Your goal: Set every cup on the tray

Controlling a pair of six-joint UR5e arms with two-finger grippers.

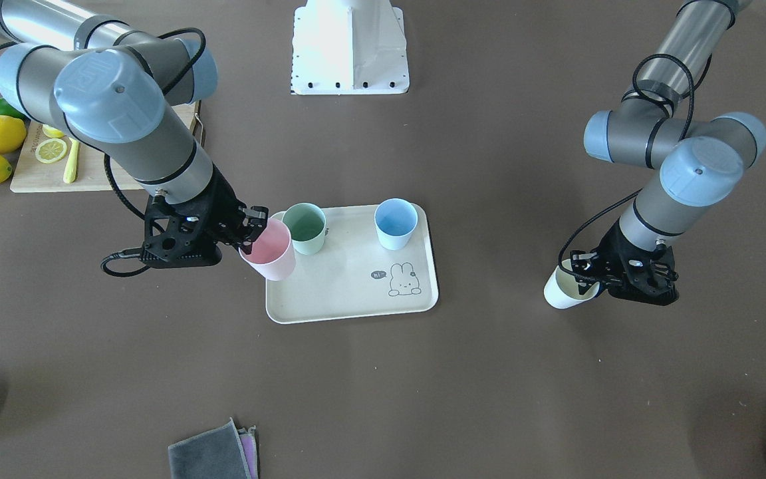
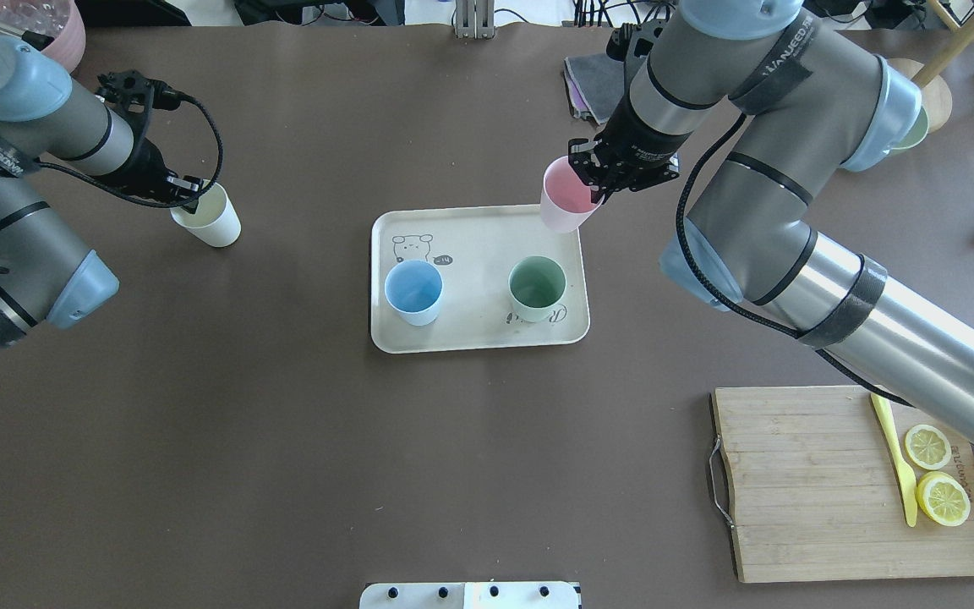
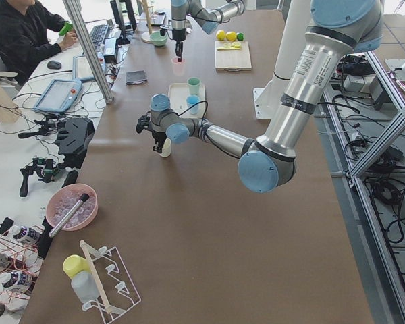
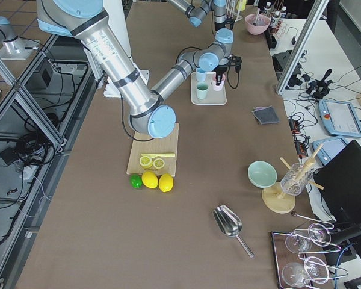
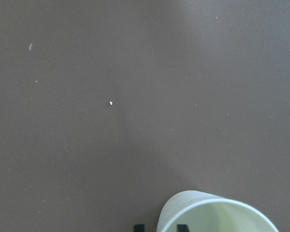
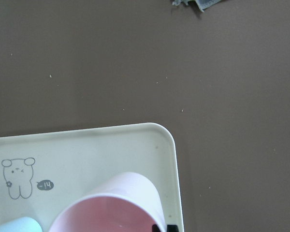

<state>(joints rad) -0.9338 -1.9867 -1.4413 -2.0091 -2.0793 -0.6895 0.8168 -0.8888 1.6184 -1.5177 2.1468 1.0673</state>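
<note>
R. pincer, clamped on rim of pink tapered plastic cup, holds it tilted over far-right corner of cream rectangular bunny tray; free tray floor lies inboard, twd. robot. L. pincer, clamped on cream-yellow plastic cup, well apart on tray's left.

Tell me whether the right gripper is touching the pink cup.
Touching. The overhead view shows the right gripper pinching the pink cup at its rim.

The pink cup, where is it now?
In the overhead view the pink cup is right of centre, held by the right end effector over the far right corner of the tray, beyond the green cup.
</note>
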